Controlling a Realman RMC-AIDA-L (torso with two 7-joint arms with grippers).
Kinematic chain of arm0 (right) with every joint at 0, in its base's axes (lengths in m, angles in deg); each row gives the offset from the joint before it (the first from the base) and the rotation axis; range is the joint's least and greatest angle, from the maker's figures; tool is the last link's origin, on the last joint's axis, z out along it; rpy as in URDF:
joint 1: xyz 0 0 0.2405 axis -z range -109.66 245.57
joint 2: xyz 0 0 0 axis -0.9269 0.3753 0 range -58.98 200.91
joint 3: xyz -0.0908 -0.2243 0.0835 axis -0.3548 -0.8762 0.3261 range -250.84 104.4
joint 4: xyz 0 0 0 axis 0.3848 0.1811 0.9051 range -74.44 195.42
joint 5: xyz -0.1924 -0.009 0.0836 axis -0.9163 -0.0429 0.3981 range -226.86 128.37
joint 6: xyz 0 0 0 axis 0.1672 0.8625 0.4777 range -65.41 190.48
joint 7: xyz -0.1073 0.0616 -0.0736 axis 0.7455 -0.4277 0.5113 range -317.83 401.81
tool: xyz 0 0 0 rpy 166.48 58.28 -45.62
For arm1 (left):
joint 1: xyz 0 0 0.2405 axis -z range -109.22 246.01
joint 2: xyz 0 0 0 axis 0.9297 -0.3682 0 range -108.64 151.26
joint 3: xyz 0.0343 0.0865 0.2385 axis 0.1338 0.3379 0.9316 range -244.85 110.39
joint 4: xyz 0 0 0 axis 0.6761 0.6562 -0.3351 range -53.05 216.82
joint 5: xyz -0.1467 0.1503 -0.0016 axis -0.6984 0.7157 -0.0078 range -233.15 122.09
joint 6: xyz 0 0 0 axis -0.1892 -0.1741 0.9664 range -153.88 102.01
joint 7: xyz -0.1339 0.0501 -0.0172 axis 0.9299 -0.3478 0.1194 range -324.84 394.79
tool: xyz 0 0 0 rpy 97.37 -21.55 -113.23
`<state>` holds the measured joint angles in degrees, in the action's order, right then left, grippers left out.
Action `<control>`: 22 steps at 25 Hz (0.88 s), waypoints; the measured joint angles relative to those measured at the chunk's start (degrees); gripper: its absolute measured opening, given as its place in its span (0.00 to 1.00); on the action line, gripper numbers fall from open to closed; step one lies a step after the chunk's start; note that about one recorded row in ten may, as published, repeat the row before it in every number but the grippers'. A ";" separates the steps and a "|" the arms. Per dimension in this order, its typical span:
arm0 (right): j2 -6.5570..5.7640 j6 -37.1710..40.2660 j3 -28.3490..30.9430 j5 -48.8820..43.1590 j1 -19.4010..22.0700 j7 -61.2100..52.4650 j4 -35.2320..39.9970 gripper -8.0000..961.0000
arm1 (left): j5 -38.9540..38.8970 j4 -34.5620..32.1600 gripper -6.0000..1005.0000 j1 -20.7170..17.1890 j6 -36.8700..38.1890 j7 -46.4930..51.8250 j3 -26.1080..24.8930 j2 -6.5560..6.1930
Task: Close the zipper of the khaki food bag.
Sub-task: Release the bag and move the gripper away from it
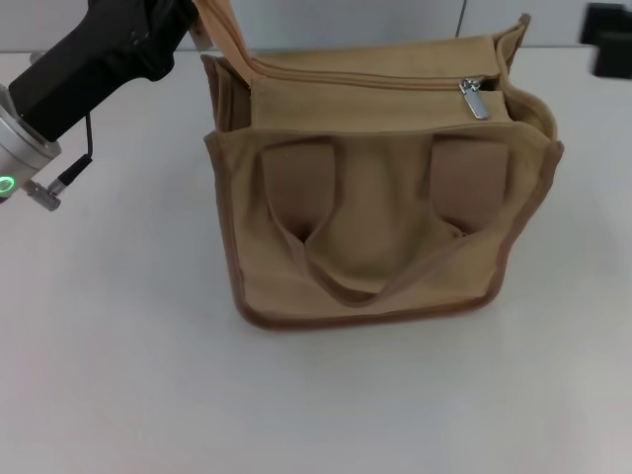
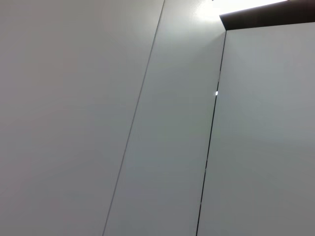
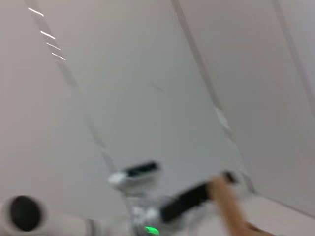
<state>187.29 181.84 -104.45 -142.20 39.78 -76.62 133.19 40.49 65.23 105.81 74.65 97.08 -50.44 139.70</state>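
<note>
Zipper (image 1: 474, 96) slider well apart from left gripper (image 1: 197, 25), seemingly.

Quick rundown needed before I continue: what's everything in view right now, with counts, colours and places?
khaki food bag: one, tan canvas with brown trim, upright mid-table.
zipper: one, khaki tape along the bag's top; silver slider at the end toward the robot's right.
brown patches: two, on the bag's near face, joined by a looping strap.
rear strap: one, tan, raised at the bag's far corner on the robot's left.
table: one, white, under the bag.
left arm: black and silver with a green light, reaching to the raised strap; its claw is out of view.
right arm: dark part only, at the far edge on the robot's right.
</note>
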 joint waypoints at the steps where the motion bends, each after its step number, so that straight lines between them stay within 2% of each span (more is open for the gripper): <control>1: -0.15 1.68 -0.09 2.24 1.30 3.79 -2.63 0.26 | -0.01 -0.16 0.04 0.11 -0.26 0.29 0.00 -0.02; 3: -0.33 4.30 -0.74 3.69 2.86 10.02 -7.55 0.33 | -0.01 -0.53 0.04 0.32 -0.76 0.81 0.00 -0.04; 4: -0.55 5.75 -3.33 2.38 4.50 17.43 -12.52 0.38 | -0.04 -1.09 0.04 0.49 -1.23 1.52 0.00 -0.05; 5: -0.55 5.75 -3.33 2.38 4.50 17.43 -12.52 0.44 | -0.04 -1.09 0.04 0.49 -1.23 1.52 0.00 -0.05; 6: -0.80 5.65 -8.17 -0.01 6.49 26.69 -16.91 0.49 | -0.06 -1.73 0.04 0.52 -1.42 2.79 0.00 -0.07; 7: -0.79 5.64 -9.89 -1.05 7.28 30.94 -18.73 0.53 | -0.06 -1.73 0.04 0.52 -1.42 2.79 0.00 -0.07; 8: -0.79 5.64 -9.89 -1.05 7.28 30.94 -18.73 0.57 | -0.06 -1.96 0.04 0.53 -1.44 3.61 0.00 -0.06; 9: -0.57 5.55 -11.63 -4.16 8.25 39.90 -23.15 0.60 | -0.11 -2.08 0.04 0.53 -1.46 4.28 0.00 -0.07; 10: -0.57 5.55 -11.63 -4.16 8.25 39.90 -23.15 0.64 | -0.21 -2.08 0.04 0.51 -1.48 4.80 0.00 -0.07; 12: -0.26 5.48 -11.51 -7.01 8.57 47.12 -27.15 0.72 | -0.57 -1.90 0.04 0.30 -1.57 5.30 0.00 -0.01; 14: -0.27 5.32 -11.28 -8.58 8.40 52.59 -32.03 0.76 | -0.69 -1.32 0.04 -0.52 -1.91 6.00 -0.01 0.01; 18: -0.50 3.87 -11.68 -10.18 7.52 54.54 -35.08 0.84 | -0.73 -1.17 0.04 -1.43 -2.84 7.54 -0.01 0.00; 20: -0.02 2.01 -11.67 -12.27 7.08 54.75 -35.57 0.83 | -0.76 -1.14 0.05 -2.13 -3.71 9.13 0.03 0.00; 21: 0.77 0.35 -11.70 -13.29 6.99 54.79 -35.58 0.83 | -0.72 -1.24 0.07 -2.60 -4.23 10.42 0.17 0.00; 22: 0.77 0.35 -11.70 -13.29 6.99 54.79 -35.58 0.83 | -0.39 -1.65 0.08 -3.02 -4.52 11.34 0.49 -0.10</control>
<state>188.06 182.19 -116.15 -155.48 46.77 -21.84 97.62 40.10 63.58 102.79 70.13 108.41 -49.95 139.60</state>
